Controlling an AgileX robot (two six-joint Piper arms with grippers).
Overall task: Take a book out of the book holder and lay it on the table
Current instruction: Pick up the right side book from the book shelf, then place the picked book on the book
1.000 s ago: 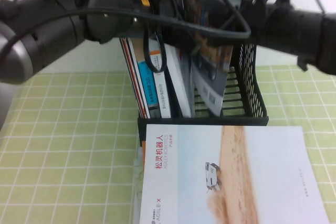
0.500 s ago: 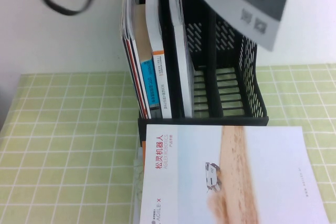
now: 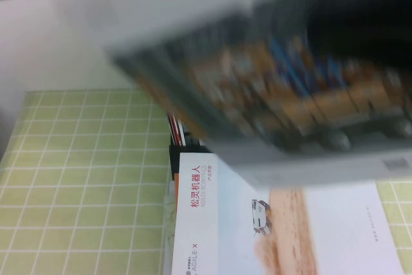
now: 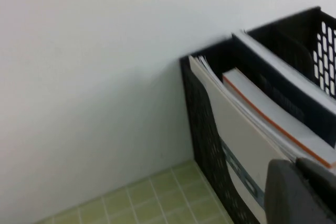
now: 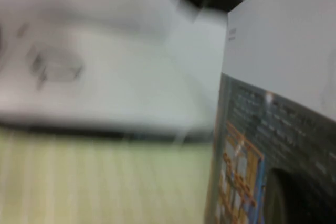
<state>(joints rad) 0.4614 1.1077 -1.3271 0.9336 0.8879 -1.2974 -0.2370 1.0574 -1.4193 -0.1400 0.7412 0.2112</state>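
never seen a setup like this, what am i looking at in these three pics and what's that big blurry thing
This is a two-armed table robot filmed by three cameras: one raised overhead, one on each wrist. The big blur in the overhead view is the book, a thin brochure up in the air in front of the lens. The right wrist view shows its cover close by, beside the right gripper. The left gripper is high in the air, away from the book holder, a black rack with books inside. Another brochure lies flat on the table, which is covered in green checked cloth.
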